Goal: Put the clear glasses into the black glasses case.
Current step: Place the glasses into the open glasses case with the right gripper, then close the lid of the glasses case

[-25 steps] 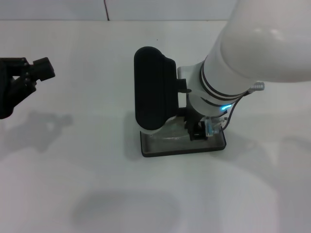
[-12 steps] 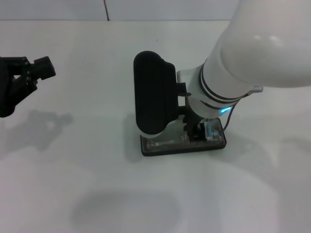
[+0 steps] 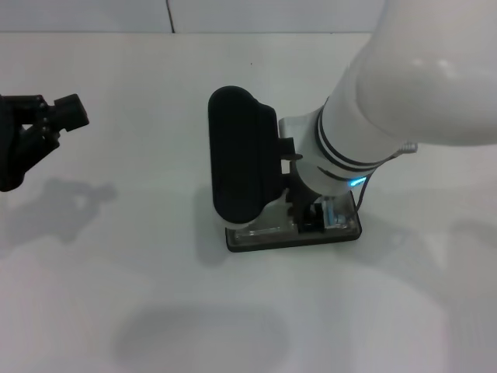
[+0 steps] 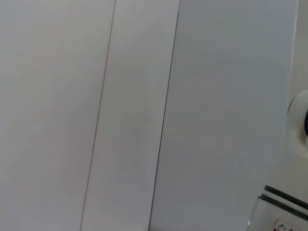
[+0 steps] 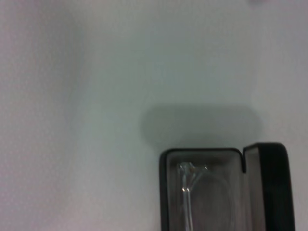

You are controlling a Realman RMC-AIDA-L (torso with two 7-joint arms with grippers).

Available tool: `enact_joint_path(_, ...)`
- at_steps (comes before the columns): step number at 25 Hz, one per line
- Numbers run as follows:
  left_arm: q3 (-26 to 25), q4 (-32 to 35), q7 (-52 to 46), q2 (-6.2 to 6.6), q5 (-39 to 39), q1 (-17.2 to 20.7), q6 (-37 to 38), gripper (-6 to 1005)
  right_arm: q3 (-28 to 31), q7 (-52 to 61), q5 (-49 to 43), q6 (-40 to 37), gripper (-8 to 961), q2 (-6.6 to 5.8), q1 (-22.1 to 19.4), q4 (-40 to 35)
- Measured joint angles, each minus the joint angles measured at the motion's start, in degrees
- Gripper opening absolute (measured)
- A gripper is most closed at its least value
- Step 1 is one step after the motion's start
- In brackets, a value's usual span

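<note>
The black glasses case (image 3: 252, 239) lies open at mid table, its lid (image 3: 241, 155) standing up along the back side of the base. The right wrist view looks into the case (image 5: 164, 192), where the clear glasses (image 5: 186, 190) rest on the grey lining beside the raised lid (image 5: 269, 187). My right gripper (image 3: 312, 214) hangs low over the right part of the base, mostly hidden under the white forearm (image 3: 365, 132). My left gripper (image 3: 35, 128) is parked at the far left, well away from the case.
The white tabletop (image 3: 155, 295) surrounds the case on all sides. Its back edge meets a wall (image 3: 233, 14) at the far side. The left wrist view shows pale panels (image 4: 134, 115) and part of my white right arm.
The right arm has shifted slightly left over the case. The black part of its wrist has moved a little to the left. The left arm has stayed put.
</note>
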Motion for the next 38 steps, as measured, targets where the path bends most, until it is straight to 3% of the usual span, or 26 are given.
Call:
enact_joint_path(12, -1.26, 0.00, -0.40, -0.20, -0.30, -0.04, 0.22, 61, 0.86, 0.03, 1.45, -1.58, 109, 0.00, -3.80, -7.83)
enact_joint_path(17, -1.37, 0.00, -0.83, -0.14, -0.41, -0.38, 0.33, 61, 4.88, -2.42, 2.45, -1.48, 109, 0.00, -9.50, -14.85)
enact_joint_path(21, -1.71, -0.01, -1.43, -0.13, -0.54, -0.66, 0.21, 61, 12.69, -7.78, 6.43, -1.08, 109, 0.00, -16.77, -20.88)
enact_joint_path(29, -4.24, 0.05, -3.61, -1.26, -0.28, -2.56, -0.51, 62, 36.24, -27.28, 29.21, 0.98, 110, -0.28, -33.50, -24.95)
enact_joint_path(32, -4.02, 0.03, -4.04, -2.05, -0.10, -3.79, -1.18, 62, 45.33, -33.70, 38.23, 4.85, 110, -0.33, -38.55, -21.41)
enact_joint_path(36, -3.94, 0.03, -5.53, -3.61, 0.43, -5.60, -4.22, 63, 52.35, -39.31, 45.33, 5.74, 110, -0.53, -40.06, -12.75)
enact_joint_path(38, -3.82, -0.54, -6.38, -4.98, 3.45, -8.47, -6.90, 63, 55.16, -41.81, 47.05, 6.47, 110, -0.47, -41.10, -8.14)
